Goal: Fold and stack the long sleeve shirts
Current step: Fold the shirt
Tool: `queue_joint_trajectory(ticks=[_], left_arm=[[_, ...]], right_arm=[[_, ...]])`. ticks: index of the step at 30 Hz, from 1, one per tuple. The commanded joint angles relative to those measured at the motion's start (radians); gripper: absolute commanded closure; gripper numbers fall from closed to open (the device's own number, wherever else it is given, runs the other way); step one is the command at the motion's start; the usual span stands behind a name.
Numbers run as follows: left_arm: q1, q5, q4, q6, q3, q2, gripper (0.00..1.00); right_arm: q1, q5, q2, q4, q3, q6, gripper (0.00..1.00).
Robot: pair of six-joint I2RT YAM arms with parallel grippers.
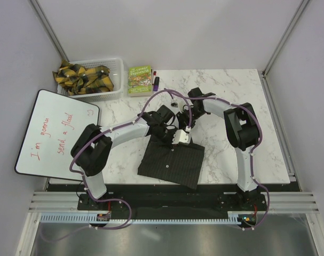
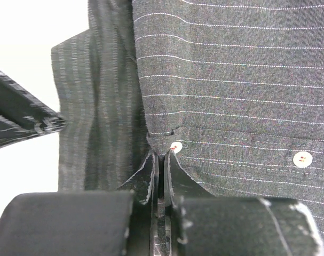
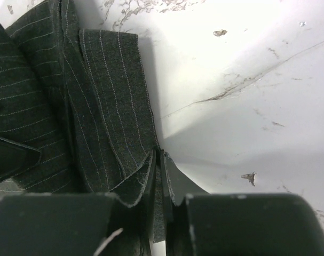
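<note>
Gripping one folded shirt [image 1: 170, 162] (dark, pinstriped): two pairs of jaws.

The shirt [image 1: 170, 162] lies before basket [image 1: 118, 74] and book [image 1: 140, 80].

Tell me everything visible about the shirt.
The shirt is dark charcoal woven cloth with fine pale pinstripes and small white buttons. It lies folded into a rough, slightly skewed rectangle on the marble table, near the front edge. Layers overlap along its far edge, where the left tool and right tool each pinch the cloth, shut on it.
</note>
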Motion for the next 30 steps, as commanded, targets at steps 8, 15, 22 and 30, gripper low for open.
queue_joint_trajectory(ticks=[8, 15, 22, 30], left_arm=[[0.052, -0.017, 0.114, 0.028, 0.067, 0.000, 0.98], [0.074, -0.033, 0.192, 0.043, 0.074, 0.018, 0.98], [0.080, -0.019, 0.262, 0.059, 0.054, 0.040, 0.98], [0.078, -0.014, 0.304, 0.075, 0.048, 0.053, 0.98]], right_arm=[[0.008, -0.032, 0.019, -0.016, -0.019, -0.061, 0.89], [0.008, -0.041, 0.024, -0.021, -0.017, -0.067, 0.89], [0.008, -0.044, 0.027, -0.019, -0.013, -0.068, 0.89], [0.006, -0.046, 0.044, -0.021, 0.013, -0.064, 0.91]])
